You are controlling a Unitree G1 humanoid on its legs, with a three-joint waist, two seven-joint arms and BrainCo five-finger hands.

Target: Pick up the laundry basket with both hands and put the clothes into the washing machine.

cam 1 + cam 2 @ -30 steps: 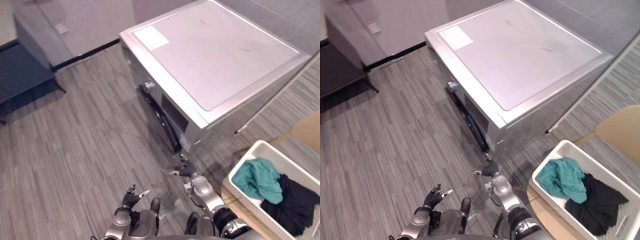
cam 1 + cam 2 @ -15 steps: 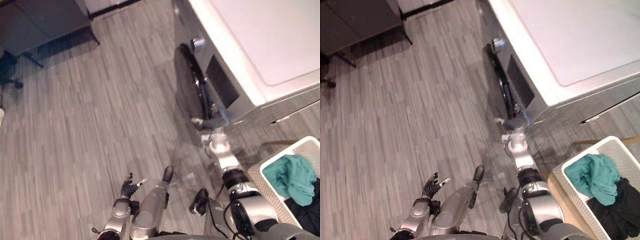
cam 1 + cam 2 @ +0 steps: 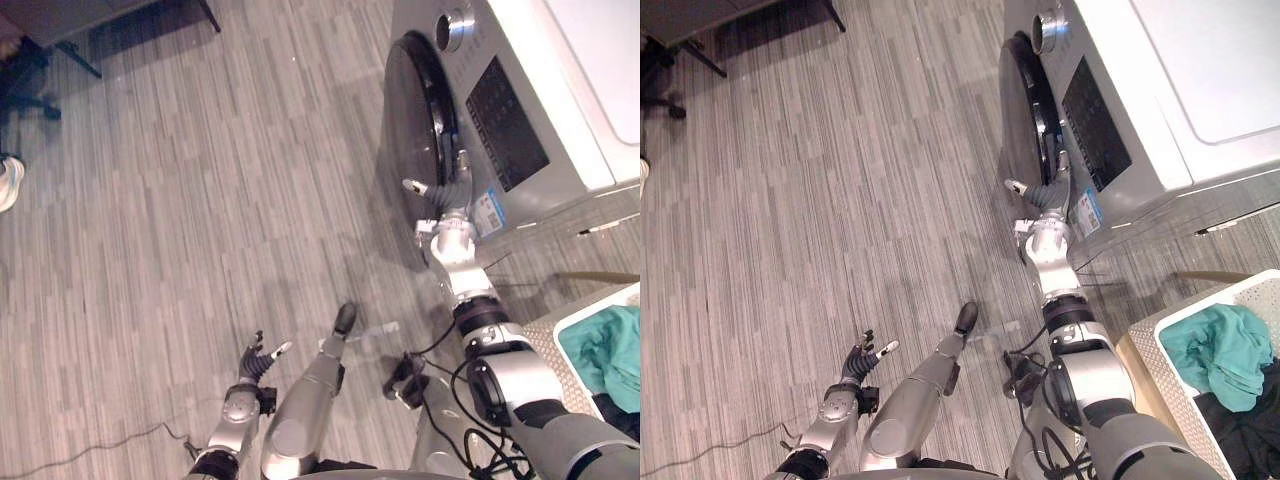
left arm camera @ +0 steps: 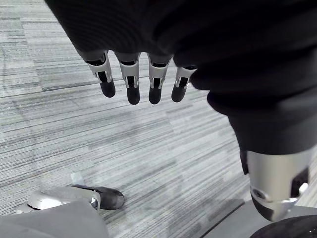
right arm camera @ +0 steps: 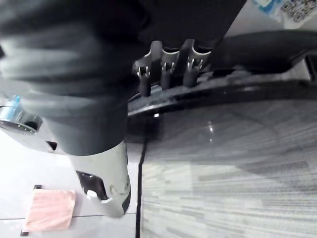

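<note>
The silver washing machine stands at the upper right, its round dark door facing the floor space. My right hand is at the door's lower edge. In the right wrist view its fingers are hooked over the dark door rim, with the thumb held apart. The white laundry basket sits at the lower right behind that arm, holding a teal cloth and a black cloth. My left hand hangs low over the floor, fingers relaxed and empty.
Grey plank floor spreads to the left of the machine. A dark table's legs and a chair base stand at the top left. A person's shoe shows at the far left edge. The basket rests on a tan surface.
The camera has tipped down and closed in on the machine's front. My right hand has moved across to the door's edge. The left hand still hangs low.
</note>
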